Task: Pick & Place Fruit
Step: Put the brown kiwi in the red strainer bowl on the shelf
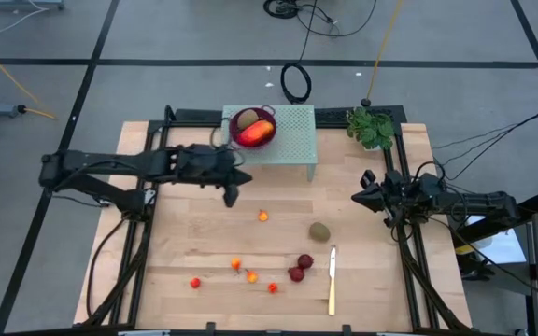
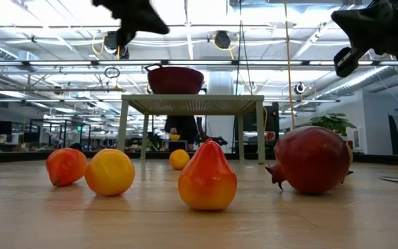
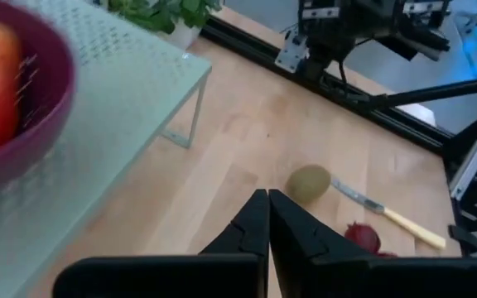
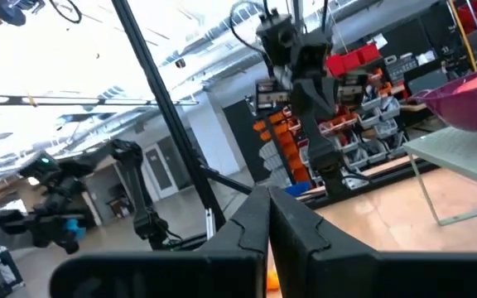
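Left gripper (image 1: 233,194) hovers beside the stand (image 1: 292,140), jaws closed, empty. Right gripper (image 1: 366,189) waits at the table (image 1: 194,243) edge, jaws apparently closed. Kiwi (image 1: 319,231) and small fruit (image 1: 250,276) lie on the table.

— What do the arms look like from above?

— Both are dark, near black. The left arm (image 1: 110,170) at the frame's left is a chain of blocky segments ending in the left gripper (image 1: 232,194). The right arm (image 1: 456,201) at the frame's right is the same build, with thin black cables looping off it beside the right gripper (image 1: 361,198).

— And close up?

— In the wrist views each gripper shows two matte black, wedge-shaped fingers (image 3: 251,228) on a flat black crossbar along the bottom edge; the right's fingers (image 4: 251,223) look identical.
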Controlling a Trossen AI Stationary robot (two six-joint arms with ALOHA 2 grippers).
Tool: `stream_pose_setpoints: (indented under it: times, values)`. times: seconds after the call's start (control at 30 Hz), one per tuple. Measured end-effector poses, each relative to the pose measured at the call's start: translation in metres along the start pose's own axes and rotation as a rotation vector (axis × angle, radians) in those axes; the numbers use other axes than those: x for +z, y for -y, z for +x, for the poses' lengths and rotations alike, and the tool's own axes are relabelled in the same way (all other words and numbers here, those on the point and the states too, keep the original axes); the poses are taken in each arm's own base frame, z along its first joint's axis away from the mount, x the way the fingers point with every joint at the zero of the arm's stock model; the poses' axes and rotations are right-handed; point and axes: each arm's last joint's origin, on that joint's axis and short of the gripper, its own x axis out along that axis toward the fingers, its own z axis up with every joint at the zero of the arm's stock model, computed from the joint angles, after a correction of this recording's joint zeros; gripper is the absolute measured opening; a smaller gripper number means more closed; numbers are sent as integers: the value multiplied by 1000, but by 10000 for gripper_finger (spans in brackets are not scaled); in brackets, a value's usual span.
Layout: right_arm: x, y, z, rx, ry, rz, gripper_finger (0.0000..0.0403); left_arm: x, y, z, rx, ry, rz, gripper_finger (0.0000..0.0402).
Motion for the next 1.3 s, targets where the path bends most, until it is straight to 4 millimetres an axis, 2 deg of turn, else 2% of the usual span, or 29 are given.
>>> stream_pose_setpoints:
  times: [0.17,0.3,0.43,0.73,0.9,1.1,1.3]
  values:
    - [2,0,2,-5,14,-20,0,-28,-14,-21,-25,62,-18,6]
    - [-3,6,8,-125,-74,-58,0,-49,-25,-41,-35,85,-20,2]
    - [16,0,23,-149,-121,-87,0,-68,-34,-59,-69,111,-18,2]
    - [29,0,68,-210,-322,-47,0,-108,-53,-83,-92,163,4,4]
    - [31,-8,94,-186,-421,-52,0,-120,-59,-90,-83,181,40,2]
    - [26,-16,117,-181,-550,-36,0,-121,-63,-101,-21,239,129,4]
    - [20,-24,138,-243,-747,-6,0,-123,-64,-108,-27,259,138,8]
